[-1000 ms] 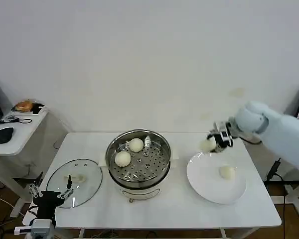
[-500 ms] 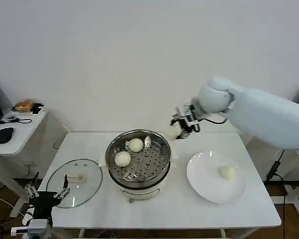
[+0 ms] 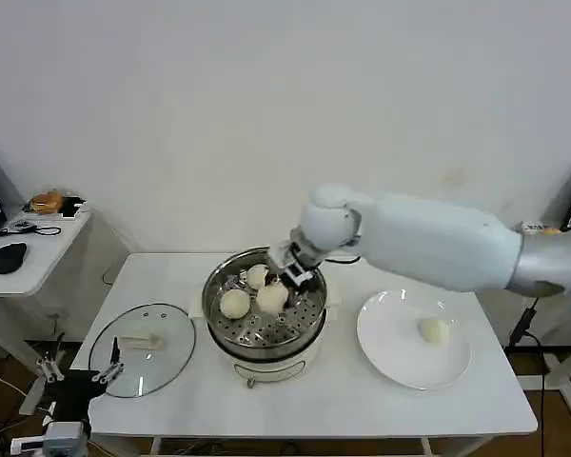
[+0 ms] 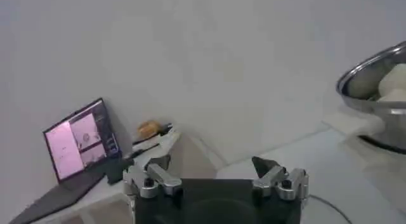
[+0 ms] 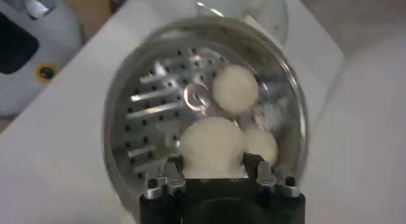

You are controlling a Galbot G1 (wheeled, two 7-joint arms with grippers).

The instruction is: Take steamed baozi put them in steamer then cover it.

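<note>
The right gripper (image 3: pixel 278 286), at frame centre, held a baozi (image 3: pixel 271 298) over the steamer (image 3: pixel 265 303), while the left gripper (image 3: pixel 76 375), lower left, stood open.

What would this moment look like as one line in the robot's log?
right hand: holds bun over steamer | in steamer: two buns | plate: one bun | lid: on table | left hand: open, idle
</note>
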